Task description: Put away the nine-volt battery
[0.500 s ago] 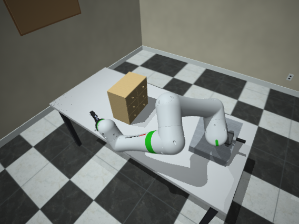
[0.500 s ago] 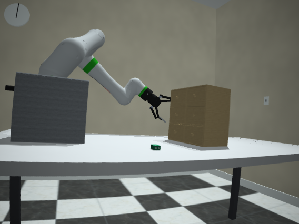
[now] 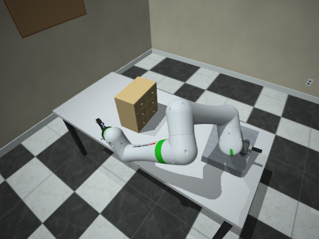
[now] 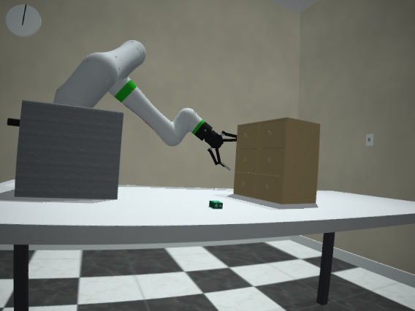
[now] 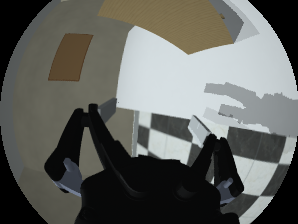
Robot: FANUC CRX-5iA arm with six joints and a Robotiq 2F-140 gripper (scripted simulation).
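Observation:
The small wooden chest (image 3: 136,107) stands on the white table, with six drawers in two columns, all pushed in. It also shows in the exterior view (image 4: 276,160) and at the top of the wrist view (image 5: 166,6). A small green nine-volt battery (image 4: 215,205) lies on the table in front of the chest's drawer side; the top view does not show it. My gripper (image 4: 228,151) is open and empty. It hangs in the air at the height of the upper drawers, well above the battery. In the top view the gripper (image 3: 99,122) is left of the chest and apart from it. The wrist view shows both fingers (image 5: 145,183) spread wide with nothing between them.
The arm's grey base block (image 4: 69,150) stands at the other end of the table. The arm's forearm slopes down along the table's front edge (image 3: 146,148), well above it. The gripper is close to that edge, with checkered floor beyond.

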